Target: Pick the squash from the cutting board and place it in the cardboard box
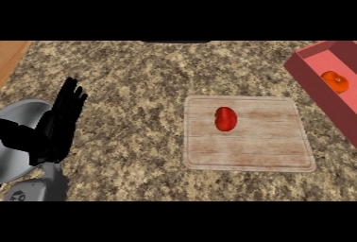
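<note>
A red oval squash (pixel 225 118) lies on the pale wooden cutting board (pixel 268 151), near the board's upper left part. At the right edge stands a red-walled box (pixel 315 80) with an orange fruit (pixel 336 82) inside it. My left hand (pixel 59 120) rests at the left side of the counter, fingers straight and pointing up, well left of the board and touching nothing. My right hand does not show.
A grey rounded bowl or pan lies behind the left hand at the left edge. The speckled stone counter (pixel 140 80) spreads around the board, with a wooden strip (pixel 10 54) at the top left corner.
</note>
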